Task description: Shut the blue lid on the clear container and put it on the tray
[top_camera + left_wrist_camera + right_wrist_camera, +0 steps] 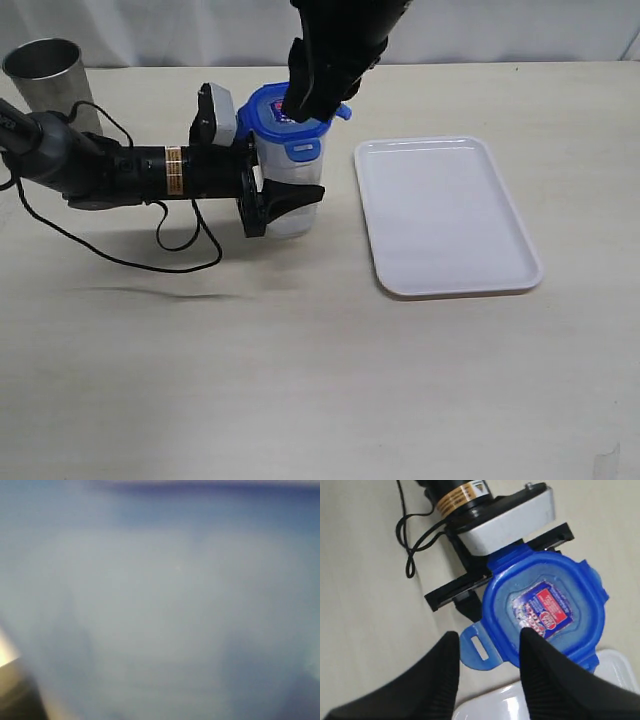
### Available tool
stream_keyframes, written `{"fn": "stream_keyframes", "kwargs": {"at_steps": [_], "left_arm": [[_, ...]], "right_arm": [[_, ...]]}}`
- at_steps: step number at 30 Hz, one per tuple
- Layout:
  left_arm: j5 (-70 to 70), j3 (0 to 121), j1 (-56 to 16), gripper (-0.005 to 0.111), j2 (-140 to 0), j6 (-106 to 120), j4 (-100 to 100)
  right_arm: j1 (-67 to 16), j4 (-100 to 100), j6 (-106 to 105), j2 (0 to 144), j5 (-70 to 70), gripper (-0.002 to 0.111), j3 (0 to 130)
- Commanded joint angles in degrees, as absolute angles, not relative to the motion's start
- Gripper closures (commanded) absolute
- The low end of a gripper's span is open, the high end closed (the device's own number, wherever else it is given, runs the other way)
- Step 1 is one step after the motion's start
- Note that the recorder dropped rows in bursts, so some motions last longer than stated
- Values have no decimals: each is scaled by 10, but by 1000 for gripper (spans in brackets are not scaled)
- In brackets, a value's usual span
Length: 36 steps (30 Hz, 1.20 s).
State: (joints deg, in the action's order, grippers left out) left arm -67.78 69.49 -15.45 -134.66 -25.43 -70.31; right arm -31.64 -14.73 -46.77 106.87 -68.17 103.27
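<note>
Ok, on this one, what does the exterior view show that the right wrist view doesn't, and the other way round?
Exterior only: the steel cup at the top left of that view, the whole tray, and the left gripper clamped round the clear container.

Right wrist only: the red-and-blue sticker on the blue lid, one slotted tab sticking outward, and the right gripper with its fingers apart over that tab.

Both: the lid sitting on the container, and the left arm's white camera housing beside it.
</note>
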Motion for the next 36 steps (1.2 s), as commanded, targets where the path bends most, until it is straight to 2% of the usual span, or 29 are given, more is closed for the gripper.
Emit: {"fn": "stream_keyframes", "kwargs": {"at_steps": [1,10,17,36], "left_arm": [[-700,695,-153,107,-1341,-260,-717],[-700,695,-153,107,-1341,-260,-724],[-700,695,-153,107,-1341,-260,-723],[-700,695,-153,107,-1341,-260,-724]], "right_arm": [[-328,-128,-537,1064,-693,70,1032],[-359,-46,-553,1076,-700,70,1010],[-402,66,-510,1076,-629,70,960],[-402,68,-526,1101,-588,70,931]]}}
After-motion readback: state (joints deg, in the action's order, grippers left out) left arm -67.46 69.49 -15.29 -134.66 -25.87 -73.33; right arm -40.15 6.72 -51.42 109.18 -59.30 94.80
